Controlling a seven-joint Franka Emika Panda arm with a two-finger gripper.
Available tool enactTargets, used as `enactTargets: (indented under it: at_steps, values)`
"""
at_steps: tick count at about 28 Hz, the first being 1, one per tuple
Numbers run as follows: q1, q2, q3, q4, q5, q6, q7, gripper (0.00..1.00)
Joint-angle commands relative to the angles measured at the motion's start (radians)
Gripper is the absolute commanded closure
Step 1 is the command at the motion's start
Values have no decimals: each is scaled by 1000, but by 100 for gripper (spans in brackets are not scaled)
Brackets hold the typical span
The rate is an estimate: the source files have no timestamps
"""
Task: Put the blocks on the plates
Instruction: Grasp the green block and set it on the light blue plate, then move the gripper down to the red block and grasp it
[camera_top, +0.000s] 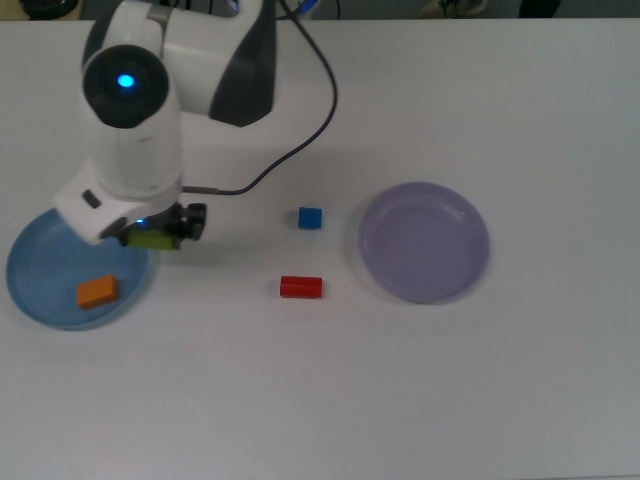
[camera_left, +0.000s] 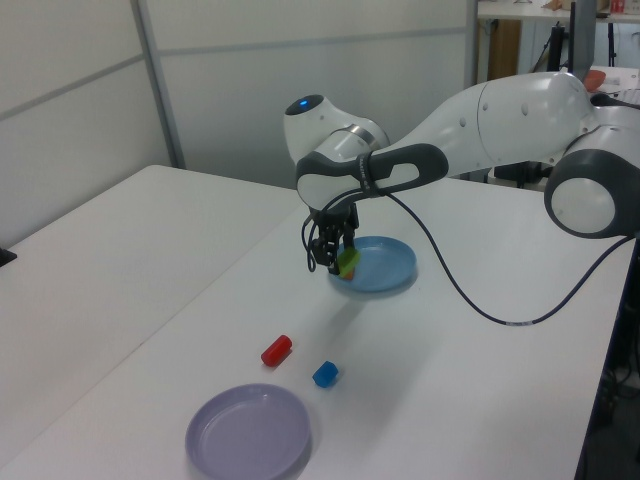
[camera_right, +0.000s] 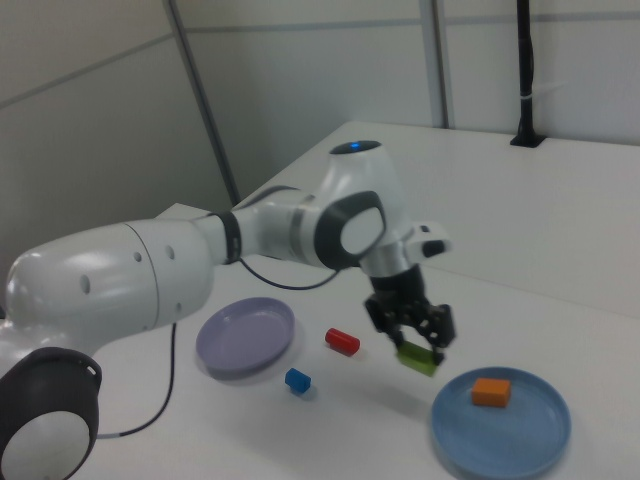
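My gripper (camera_top: 152, 237) (camera_left: 345, 262) (camera_right: 418, 353) is shut on the green block (camera_top: 158, 240) (camera_left: 349, 262) (camera_right: 417, 359), held in the air at the right rim of the light blue plate (camera_top: 40, 250) (camera_left: 390, 270) (camera_right: 520, 440) in the top view. The orange block (camera_top: 97, 292) (camera_right: 491, 391) lies on that plate. On the table lie the red block (camera_top: 300, 288) (camera_left: 275, 350) (camera_right: 341, 341) and the blue cube (camera_top: 310, 218) (camera_left: 325, 374) (camera_right: 297, 380). The lavender plate (camera_top: 424, 241) (camera_left: 248, 433) (camera_right: 245, 335) has nothing on it.
The arm's white body (camera_top: 135, 120) and its black cable (camera_top: 300, 130) hang over the top view's upper left. In the left view, the table's edge and a desk with a monitor stand at the right.
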Motion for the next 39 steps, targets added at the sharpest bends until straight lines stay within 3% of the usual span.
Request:
enactTargets:
  at_steps: [1,4,6,7,8,9,14,21,31,39]
  values:
    - [-20,48,-31,-16,11,120,-9,100]
    - [-38,67,-31,-18,6,165,-14,100]
    - [-41,76,-31,-25,8,182,-15,93]
    - [-41,79,-31,-25,8,186,-14,84]
    - [-44,80,-31,-30,8,192,-11,48]
    - [-44,80,-31,-30,8,194,-9,36]
    - [-46,70,-30,-25,25,191,-9,0]
    - [-47,28,-11,-25,28,183,-9,0]
    - [3,18,87,-30,28,177,18,0]
    - [42,18,157,-51,25,171,187,0]
